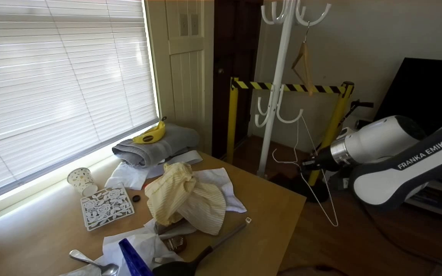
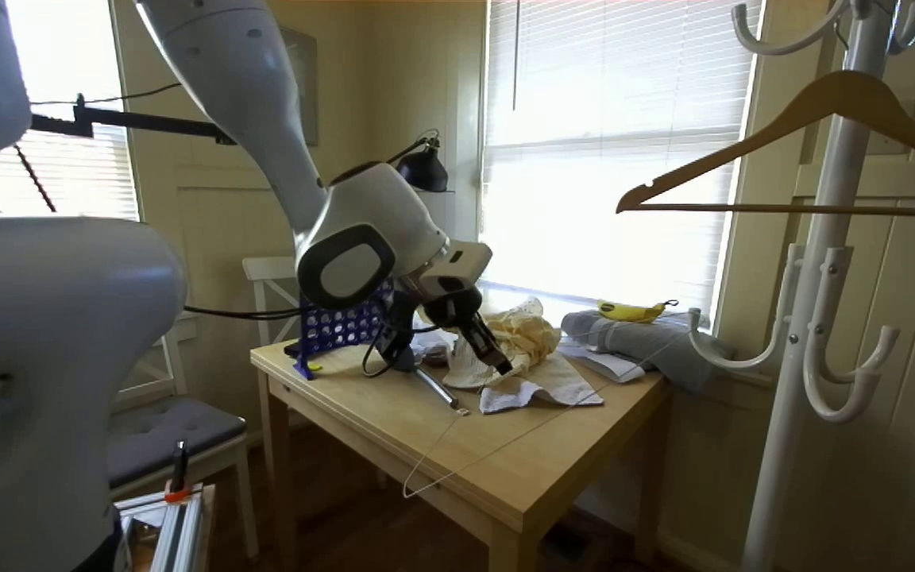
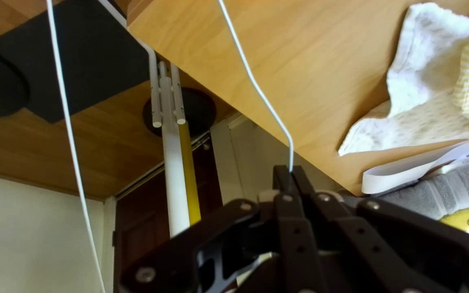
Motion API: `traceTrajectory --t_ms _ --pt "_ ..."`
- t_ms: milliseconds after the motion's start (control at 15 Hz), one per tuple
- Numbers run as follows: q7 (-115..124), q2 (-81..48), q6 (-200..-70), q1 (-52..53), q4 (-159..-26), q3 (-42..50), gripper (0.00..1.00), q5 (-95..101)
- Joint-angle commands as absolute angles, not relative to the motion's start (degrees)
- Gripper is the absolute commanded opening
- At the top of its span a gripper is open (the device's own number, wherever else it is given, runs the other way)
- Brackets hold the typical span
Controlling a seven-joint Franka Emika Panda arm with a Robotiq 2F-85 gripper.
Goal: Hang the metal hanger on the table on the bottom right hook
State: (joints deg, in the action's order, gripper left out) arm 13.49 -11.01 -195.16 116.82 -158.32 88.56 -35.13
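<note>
The tool pinches the wire hanger in the air near the desk; in both exterior views 1 corner shows just by the tip of the lower right hook on the coat stand, contact unclear

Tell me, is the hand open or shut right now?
The hand is shut on the metal hanger: in the wrist view, the hanger's white wire runs in between the closed fingers.

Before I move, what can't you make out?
Whether the metal hanger touches the bottom right hook: wire too thin in both exterior views.
Top of coat stand: cut off by both exterior views' upper edges.
Hanger's gripped stretch: hidden by the gripper in the wrist view.
</note>
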Motion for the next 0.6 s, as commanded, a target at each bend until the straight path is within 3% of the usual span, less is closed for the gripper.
traceTrajectory --t_ms 0,333,400,533 --pt "13.98 2.79 -200.93 111.41 -158.32 90.00 0.01 -25.86" --pt "15.65 15.36 -201.84 106.42 -158.25 97.98 0.01 -6.38" --pt "16.07 6.35 -200.74 107.50 -158.24 94.67 0.03 -13.62" --pt "16.05 10.81 -200.74 106.61 -158.24 97.44 0.03 -8.87"
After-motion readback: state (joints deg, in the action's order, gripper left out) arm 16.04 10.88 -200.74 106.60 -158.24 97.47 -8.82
